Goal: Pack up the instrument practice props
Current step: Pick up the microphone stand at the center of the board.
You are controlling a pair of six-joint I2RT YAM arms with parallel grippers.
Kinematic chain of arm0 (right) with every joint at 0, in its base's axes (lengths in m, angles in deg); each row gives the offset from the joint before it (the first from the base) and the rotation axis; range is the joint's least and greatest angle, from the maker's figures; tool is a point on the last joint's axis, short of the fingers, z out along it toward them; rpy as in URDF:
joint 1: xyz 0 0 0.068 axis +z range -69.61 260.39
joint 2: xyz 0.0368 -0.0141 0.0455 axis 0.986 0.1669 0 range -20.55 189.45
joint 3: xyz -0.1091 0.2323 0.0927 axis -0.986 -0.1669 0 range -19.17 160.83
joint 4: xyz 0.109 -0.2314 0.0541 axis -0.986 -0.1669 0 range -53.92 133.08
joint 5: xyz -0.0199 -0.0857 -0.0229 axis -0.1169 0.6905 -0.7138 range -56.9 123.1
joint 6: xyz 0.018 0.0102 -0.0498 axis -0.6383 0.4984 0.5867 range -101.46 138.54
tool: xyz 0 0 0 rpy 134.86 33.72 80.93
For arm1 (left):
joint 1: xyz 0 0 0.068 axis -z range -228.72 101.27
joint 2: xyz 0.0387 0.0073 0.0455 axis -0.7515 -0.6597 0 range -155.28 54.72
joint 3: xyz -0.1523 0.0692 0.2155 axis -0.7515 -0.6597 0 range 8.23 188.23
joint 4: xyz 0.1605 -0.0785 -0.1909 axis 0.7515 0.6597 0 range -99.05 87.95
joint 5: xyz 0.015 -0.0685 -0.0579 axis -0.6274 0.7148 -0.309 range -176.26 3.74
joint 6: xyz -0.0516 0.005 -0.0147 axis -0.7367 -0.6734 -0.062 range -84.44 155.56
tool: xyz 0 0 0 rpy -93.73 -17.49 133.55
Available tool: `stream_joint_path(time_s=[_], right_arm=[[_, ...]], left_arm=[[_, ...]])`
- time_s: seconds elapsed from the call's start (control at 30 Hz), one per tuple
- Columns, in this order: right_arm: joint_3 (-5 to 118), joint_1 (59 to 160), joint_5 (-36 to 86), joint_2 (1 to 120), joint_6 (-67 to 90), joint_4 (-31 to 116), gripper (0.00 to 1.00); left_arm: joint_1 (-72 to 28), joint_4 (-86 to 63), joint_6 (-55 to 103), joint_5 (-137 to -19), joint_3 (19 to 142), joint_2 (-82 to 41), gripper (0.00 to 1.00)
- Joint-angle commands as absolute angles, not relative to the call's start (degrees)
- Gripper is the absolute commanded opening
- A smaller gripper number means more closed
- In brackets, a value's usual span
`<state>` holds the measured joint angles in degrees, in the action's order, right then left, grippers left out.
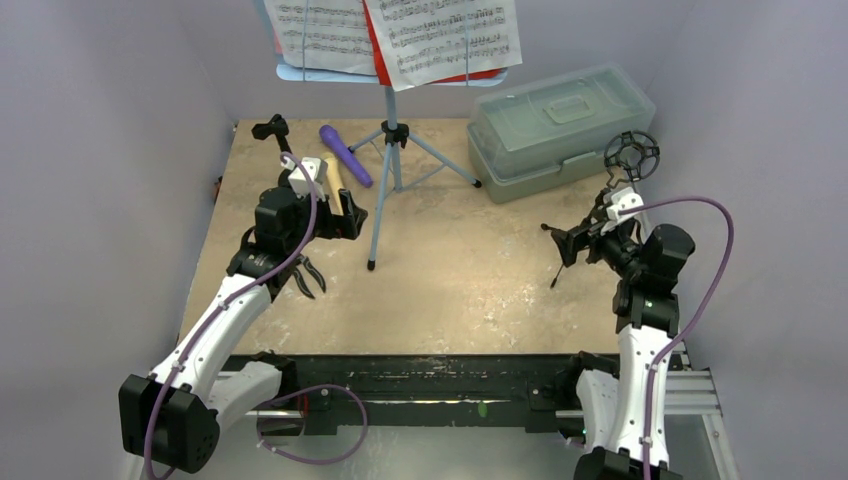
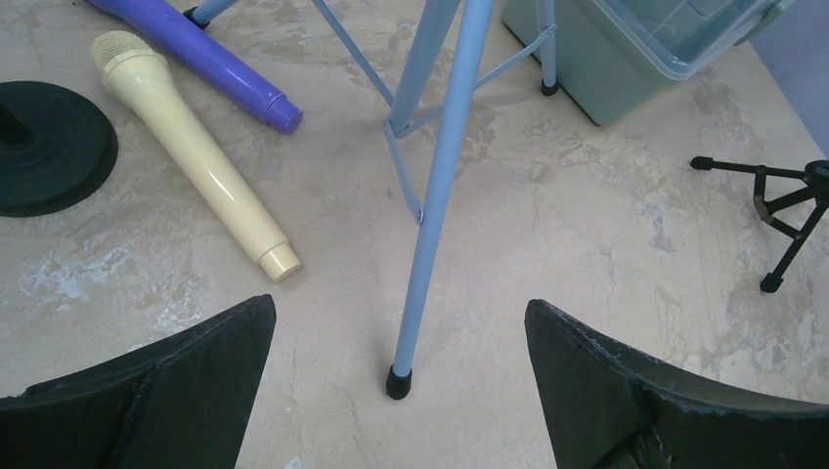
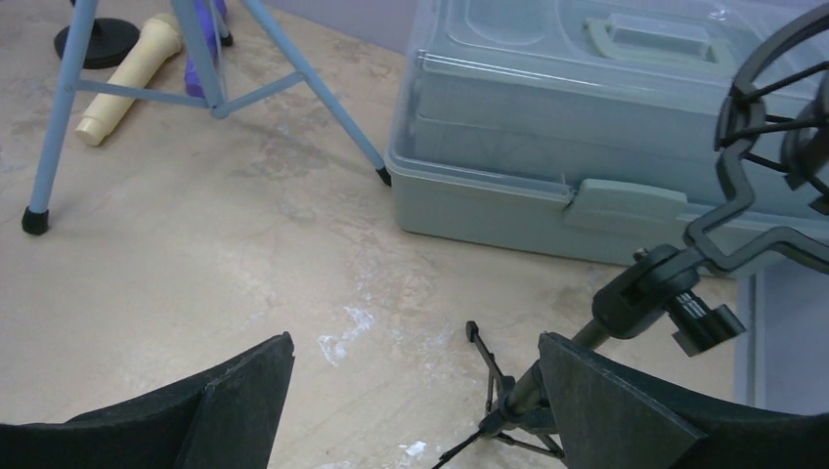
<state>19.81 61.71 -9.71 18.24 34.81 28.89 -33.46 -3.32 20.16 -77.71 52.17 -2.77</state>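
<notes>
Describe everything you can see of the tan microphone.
The tan microphone looks like a glossy cream plastic toy. It has a rounded, mesh-textured head, a long smooth handle that narrows slightly, and a small stepped cap at the tail. It lies flat on the table, unheld, angled beside the purple microphone. Its head is near the black round base, with a small gap between them. Whether the head touches the purple microphone is unclear.

The music rack (image 1: 391,110) stands mid-table, round-base holder (image 2: 47,147) to its left, lidded box (image 1: 560,130) to its right.
</notes>
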Motion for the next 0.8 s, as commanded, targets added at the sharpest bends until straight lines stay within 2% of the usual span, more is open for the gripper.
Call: stream_joint_path(time_s=[0.0,0.3,0.5,0.77], right_arm=[[18.8,60.6,-5.0,16.4,27.9,35.3,0.99],[18.2,59.7,-0.6,16.4,22.9,37.9,0.99],[16.7,59.3,8.1,16.8,18.0,40.9,0.99],[14.8,59.1,9.5,18.1,11.7,46.6,0.98]], left_arm=[[-33.9,-3.0,20.6,-78.7,53.9,-1.7,0.99],[-34.1,-2.9,20.6,-78.5,54.1,-1.3,0.99],[-34.5,-2.9,20.2,-77.9,54.2,-1.3,0.99],[-34.6,-2.9,19.9,-77.7,54.2,-1.3,0.99]])
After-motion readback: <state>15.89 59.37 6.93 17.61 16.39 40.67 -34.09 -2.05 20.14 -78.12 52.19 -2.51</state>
